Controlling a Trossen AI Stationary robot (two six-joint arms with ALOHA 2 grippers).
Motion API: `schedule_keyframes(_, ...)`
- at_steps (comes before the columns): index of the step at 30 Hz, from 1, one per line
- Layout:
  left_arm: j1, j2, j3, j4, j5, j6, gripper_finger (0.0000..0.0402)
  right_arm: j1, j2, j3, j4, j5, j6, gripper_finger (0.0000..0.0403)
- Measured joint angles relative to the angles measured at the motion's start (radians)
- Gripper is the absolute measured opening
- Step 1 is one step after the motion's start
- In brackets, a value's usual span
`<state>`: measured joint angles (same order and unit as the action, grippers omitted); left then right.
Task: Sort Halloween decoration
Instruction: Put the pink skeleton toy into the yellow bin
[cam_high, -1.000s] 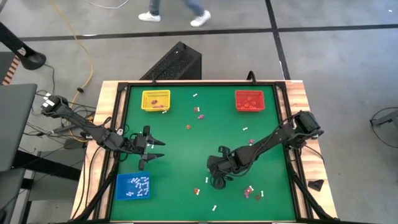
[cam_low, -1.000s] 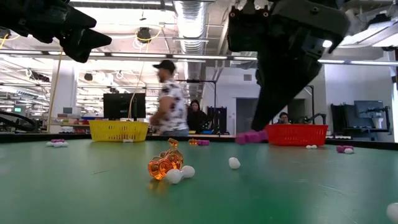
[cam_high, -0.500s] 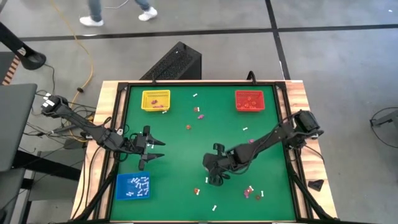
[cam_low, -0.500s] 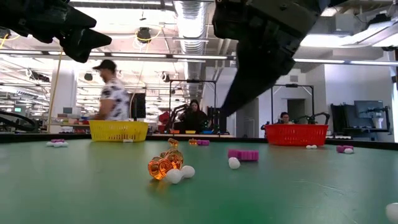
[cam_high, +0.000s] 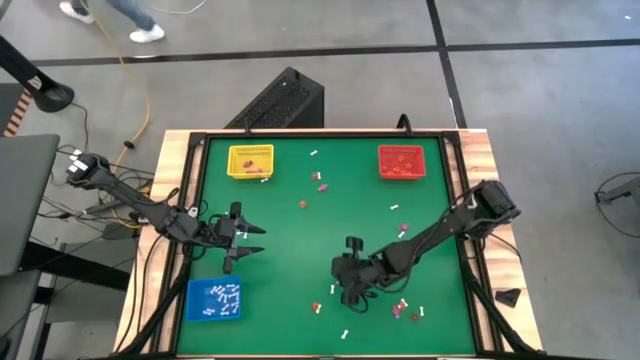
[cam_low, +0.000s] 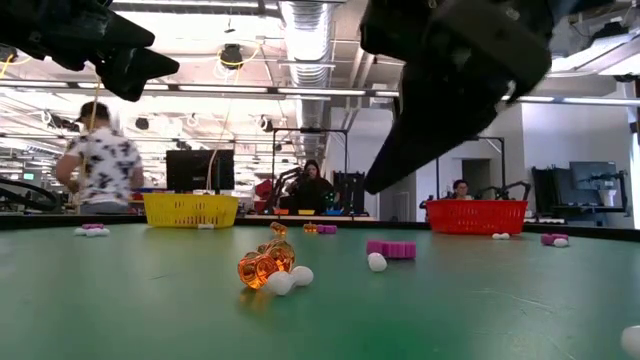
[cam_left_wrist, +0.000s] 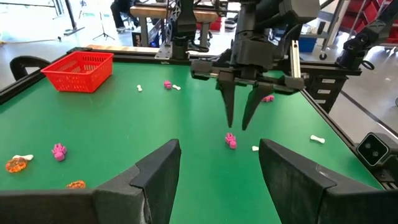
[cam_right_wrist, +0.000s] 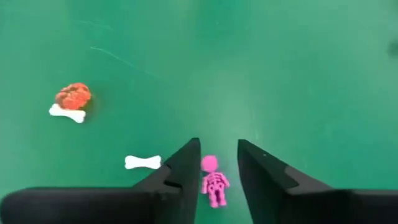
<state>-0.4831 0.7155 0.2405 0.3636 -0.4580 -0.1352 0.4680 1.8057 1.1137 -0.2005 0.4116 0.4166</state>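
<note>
The right gripper (cam_high: 349, 291) hangs low over the green table (cam_high: 300, 240), toward its near edge and well away from the red tray (cam_high: 401, 161), pointing down at a slant; its jaws stand a little apart, with a pink skeleton figure (cam_right_wrist: 213, 180) lying on the cloth in the gap between them and not clamped. Just beside that figure lies a white bone (cam_right_wrist: 142, 162), and a little farther from it an orange-red trinket (cam_right_wrist: 73, 95) touches a second white bone (cam_right_wrist: 67, 113). In the low view an orange trinket (cam_low: 264, 262) sits closest to the camera with small white pieces (cam_low: 288, 281) against it, and a pink piece (cam_low: 391, 248) lies beyond them. More of the Halloween decoration is scattered over the table: pink and white bits (cam_high: 404, 308) close to the right gripper toward the near edge, and others (cam_high: 320, 182) lying in the stretch toward the red tray. The left gripper (cam_high: 248, 242) hovers on the far side of the table from the red tray, near the blue tray (cam_high: 193, 311), jaws wide apart and holding nothing. The blue tray holds white stick-like pieces (cam_high: 224, 298). At the far end, the yellow tray (cam_high: 250, 150) stands level with the red tray, a few small trinkets showing in each. Beyond the table, a person (cam_low: 97, 170) in a patterned shirt stands in the room, and others sit farther back.
</note>
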Motion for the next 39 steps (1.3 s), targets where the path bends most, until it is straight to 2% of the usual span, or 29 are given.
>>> schedule_keyframes(5,0.0,0.0,0.0,0.0,0.0,-0.001,0.0208,0.012,0.0,-0.067,0.148,0.01,-0.06,0.0184)
schedule_keyframes(9,0.0,0.0,0.0,0.0,0.0,-0.002,0.0208,0.013,-0.001,-0.102,0.246,0.011,-0.106,0.0203)
schedule_keyframes(25,0.0,0.0,0.0,0.0,0.0,-0.002,0.0208,0.008,0.0,-0.275,0.557,0.009,-0.183,0.0183)
schedule_keyframes(35,0.0,0.0,0.0,0.0,-0.001,-0.001,0.0208,0.007,0.0,-0.323,0.615,0.009,-0.189,0.0183)
schedule_keyframes(39,0.0,0.0,0.0,0.001,-0.001,-0.001,0.0208,0.002,0.018,-0.343,0.712,0.009,-0.196,0.0183)
